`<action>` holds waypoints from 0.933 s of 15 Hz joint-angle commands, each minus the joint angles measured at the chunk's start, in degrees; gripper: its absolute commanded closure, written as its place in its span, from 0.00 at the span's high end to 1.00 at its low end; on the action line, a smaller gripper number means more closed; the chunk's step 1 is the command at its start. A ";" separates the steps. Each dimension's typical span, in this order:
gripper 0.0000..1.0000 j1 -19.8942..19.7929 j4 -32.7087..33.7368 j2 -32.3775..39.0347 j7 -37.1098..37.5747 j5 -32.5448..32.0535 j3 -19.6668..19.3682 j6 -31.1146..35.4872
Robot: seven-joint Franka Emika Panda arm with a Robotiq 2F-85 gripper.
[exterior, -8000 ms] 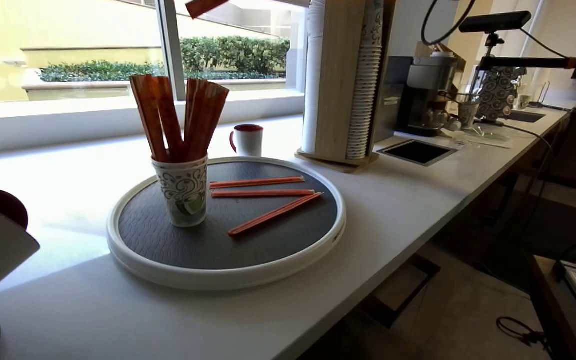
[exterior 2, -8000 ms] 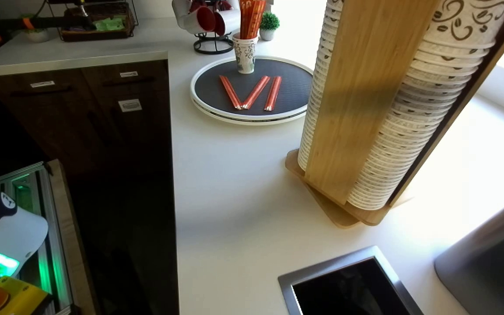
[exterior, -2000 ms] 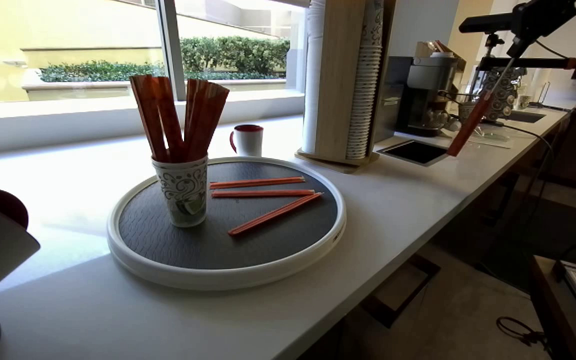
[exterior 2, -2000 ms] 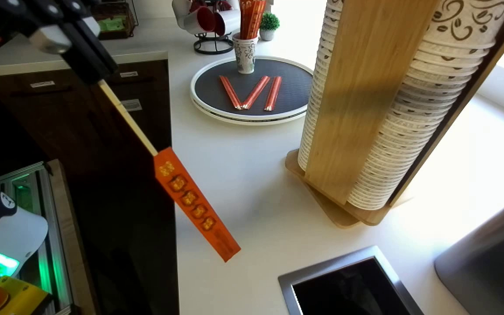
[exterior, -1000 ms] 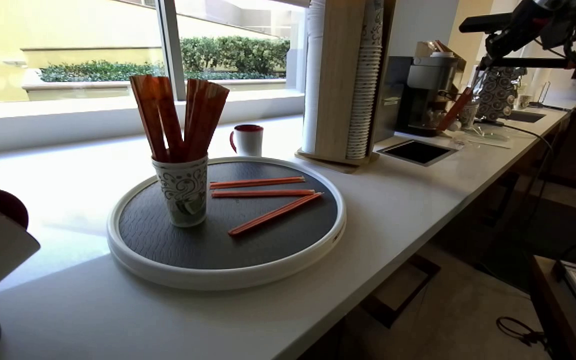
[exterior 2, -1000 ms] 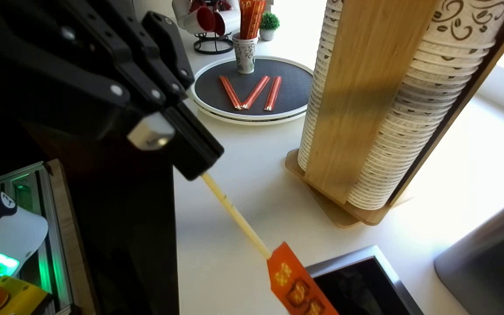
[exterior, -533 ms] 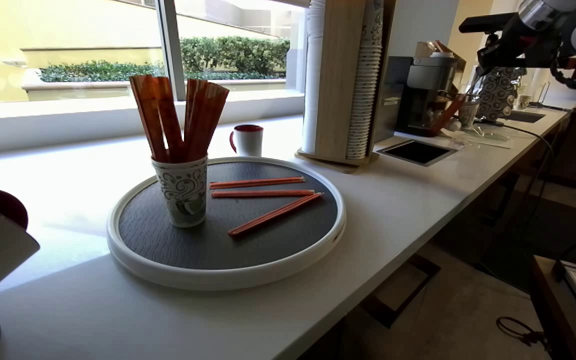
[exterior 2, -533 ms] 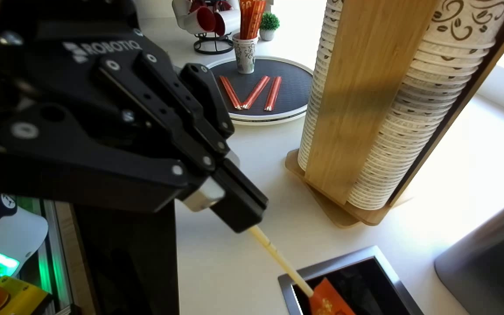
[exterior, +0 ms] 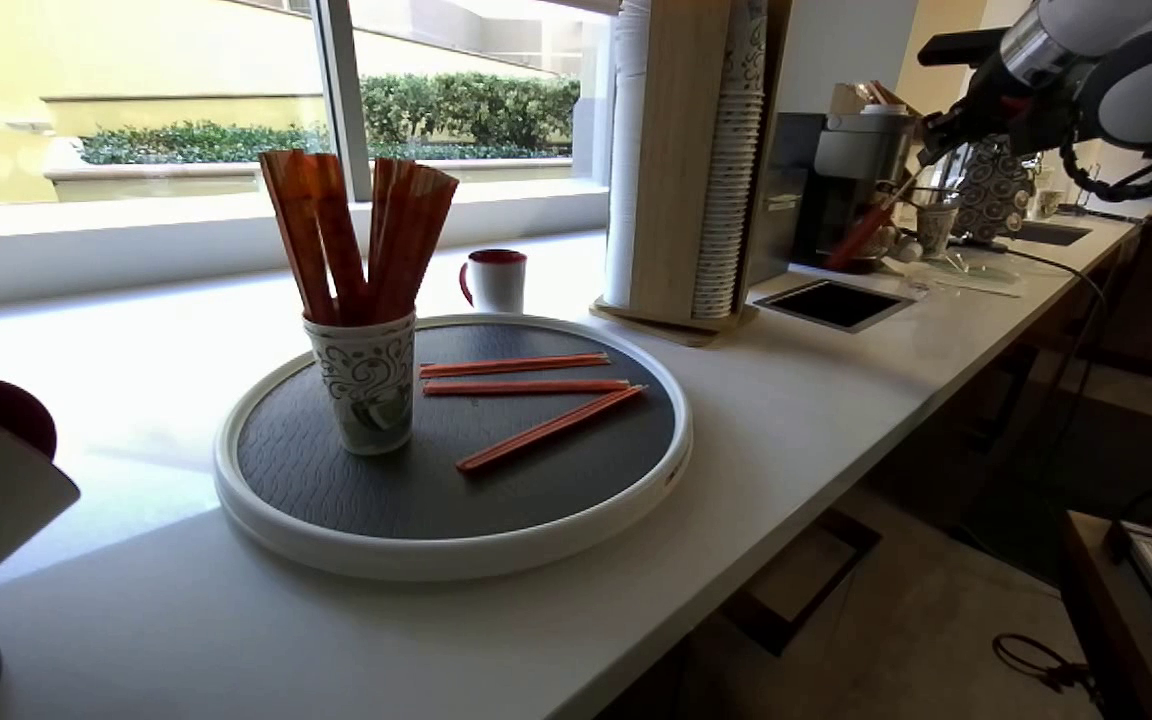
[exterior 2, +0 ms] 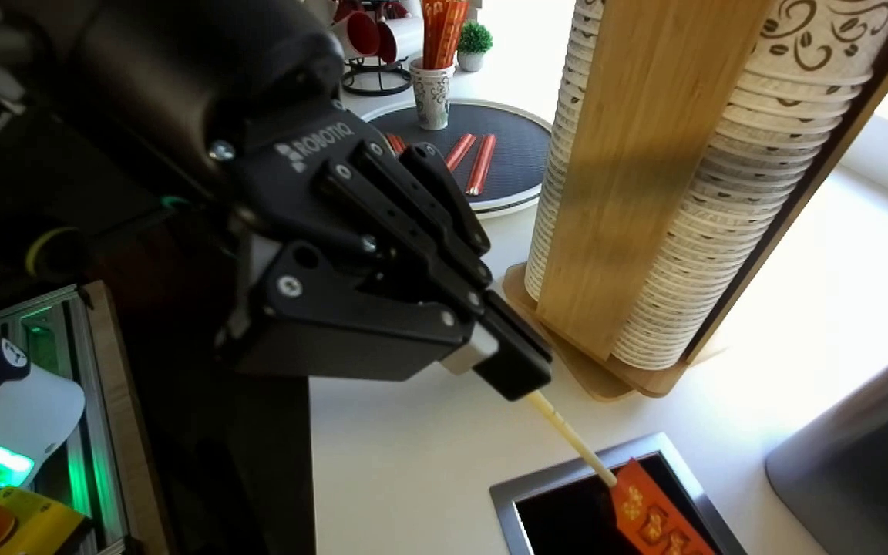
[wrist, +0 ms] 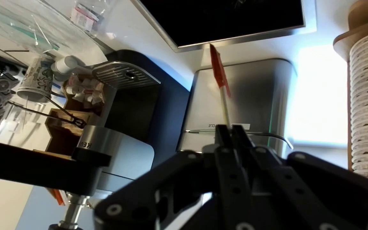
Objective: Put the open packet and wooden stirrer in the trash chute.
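My gripper (exterior 2: 534, 379) is shut on the bare end of a thin pale wooden stirrer (exterior 2: 570, 434). The stirrer slants down, and its other end sits in the open packet (exterior 2: 656, 515), a narrow red-orange sleeve. In this exterior view the packet overlaps the dark opening of the trash chute (exterior 2: 544, 482), and its lower end is cut off. In an exterior view the packet (exterior: 861, 235) hangs above the chute opening. In the wrist view the packet (wrist: 217, 65) points at the chute's rim (wrist: 251, 37), and the gripper (wrist: 231, 128) grips the stirrer.
A tall wooden holder with cup stacks (exterior 2: 660, 154) stands beside the chute. A metal bin (exterior 2: 868, 462) and a coffee machine (exterior: 861, 165) stand behind it. A round tray (exterior: 456, 565) holds a patterned cup of packets (exterior: 366, 390) and three loose ones (exterior: 551, 430).
My gripper has carried the stirrer and packet over the counter to the chute, moving right in an exterior view. The packet now overlaps the chute opening in an exterior view. The grip has not changed.
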 commanded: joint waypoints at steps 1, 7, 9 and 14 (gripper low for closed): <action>0.38 -3.92 2.05 2.42 2.57 -0.56 3.61 0.32; 0.83 -7.25 2.62 2.82 3.39 -0.43 7.34 -1.71; 0.98 -4.02 2.30 2.90 1.99 1.51 6.16 -5.14; 1.00 15.38 2.23 -0.18 -12.53 17.57 -2.38 -21.20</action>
